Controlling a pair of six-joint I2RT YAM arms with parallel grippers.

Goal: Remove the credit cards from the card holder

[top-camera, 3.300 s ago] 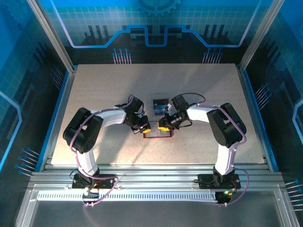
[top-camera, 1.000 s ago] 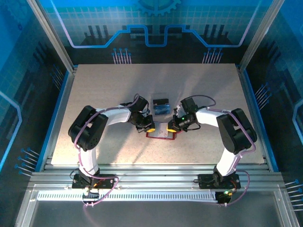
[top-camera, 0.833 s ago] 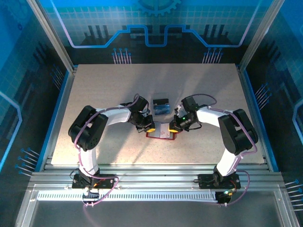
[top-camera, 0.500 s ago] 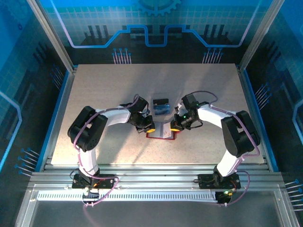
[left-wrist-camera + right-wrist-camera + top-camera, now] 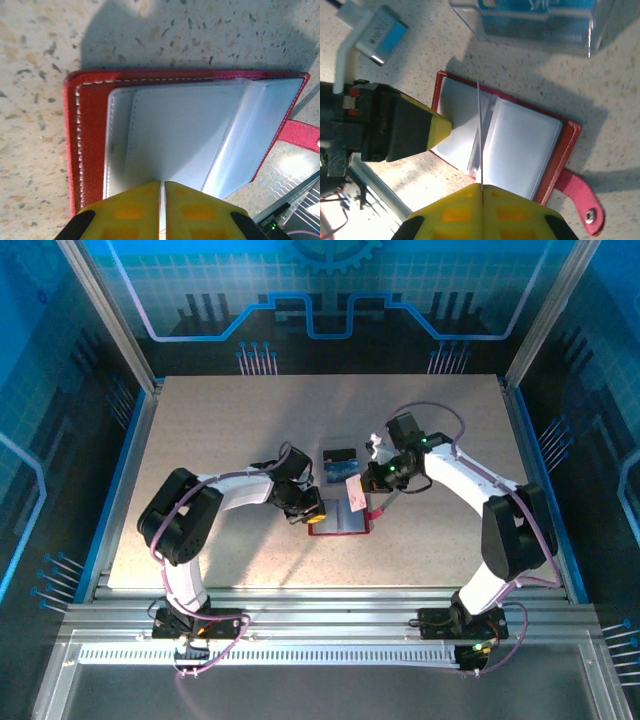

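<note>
Plainly, the red card holder (image 5: 520, 145) lies open, grey-pocketed.

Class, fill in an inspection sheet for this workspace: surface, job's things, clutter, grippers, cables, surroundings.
Surface: speckled beige table.
Job's things: red card holder open flat; one credit card held above it.
Clutter: clear box with blue contents, beyond the holder.
Grippers: left gripper shut, tips on the holder's grey pocket; right gripper shut on the credit card.
Cables: purple cables looped along both arms.
Surroundings: blue-lit panels, metal rails at near edge.
</note>
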